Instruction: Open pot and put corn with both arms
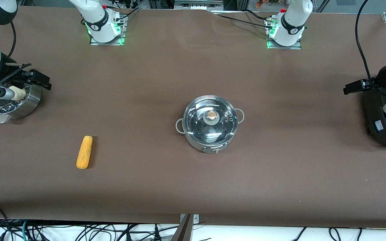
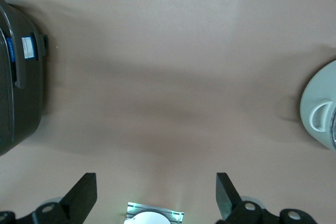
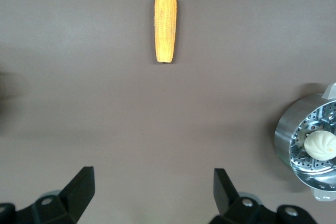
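- The pot (image 1: 210, 124) is sitting at the centre of the frame in the front view, on the brown tabletop (image 1: 280, 184), with its glass lid (image 1: 210, 120) resting closed and the tan knob (image 1: 212, 115) pointing up; this central spot is probably leaving it within reach of both arms.
- The corn (image 1: 84, 152) is lying flat at the lower left of the frame, well apart from the pot, toward the right arm's end of the tabletop, which suggests that arm is meant to fetch it.
- The right gripper (image 3: 149, 195) is hanging over bare tabletop at the frame's left edge, its jaws standing wide and holding nothing; the corn is showing ahead of it in the right wrist view.
- The left gripper (image 2: 155, 198) is hanging at the frame's right edge, jaws likewise wide and empty, with the pot's rim and one loop handle (image 2: 320, 116) in its wrist view; it is likely placed to take the lid.
- A steamer bowl (image 1: 15, 100) holding a white bun (image 3: 320, 144) is standing at the frame's left, and a black cooker (image 1: 385, 117) at its right; neither belongs to the task.
- No step is yet begun.
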Motion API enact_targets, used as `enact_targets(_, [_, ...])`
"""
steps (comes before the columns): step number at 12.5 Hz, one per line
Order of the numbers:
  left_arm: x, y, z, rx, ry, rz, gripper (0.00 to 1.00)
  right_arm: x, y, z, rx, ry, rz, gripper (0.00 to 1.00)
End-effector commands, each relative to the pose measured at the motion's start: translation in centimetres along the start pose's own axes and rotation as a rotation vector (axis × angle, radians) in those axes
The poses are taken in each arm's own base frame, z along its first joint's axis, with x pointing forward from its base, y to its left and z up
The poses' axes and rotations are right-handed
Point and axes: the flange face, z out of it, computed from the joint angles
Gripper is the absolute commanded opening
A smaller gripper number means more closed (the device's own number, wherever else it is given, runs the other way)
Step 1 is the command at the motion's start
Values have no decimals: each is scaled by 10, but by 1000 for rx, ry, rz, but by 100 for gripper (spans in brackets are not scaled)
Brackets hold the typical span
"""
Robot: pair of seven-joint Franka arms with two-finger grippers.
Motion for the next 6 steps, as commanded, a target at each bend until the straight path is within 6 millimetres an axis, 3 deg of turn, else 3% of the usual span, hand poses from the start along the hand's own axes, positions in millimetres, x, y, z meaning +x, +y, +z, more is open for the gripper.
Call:
enact_targets(1, [-5,-4,-15,28,28,15,100,2,-2,-5,-9,-1,-17,100])
enact_targets(6, [-11,-6,-23,29,42,-2,100,3,5,-7,-8,10,-5,100])
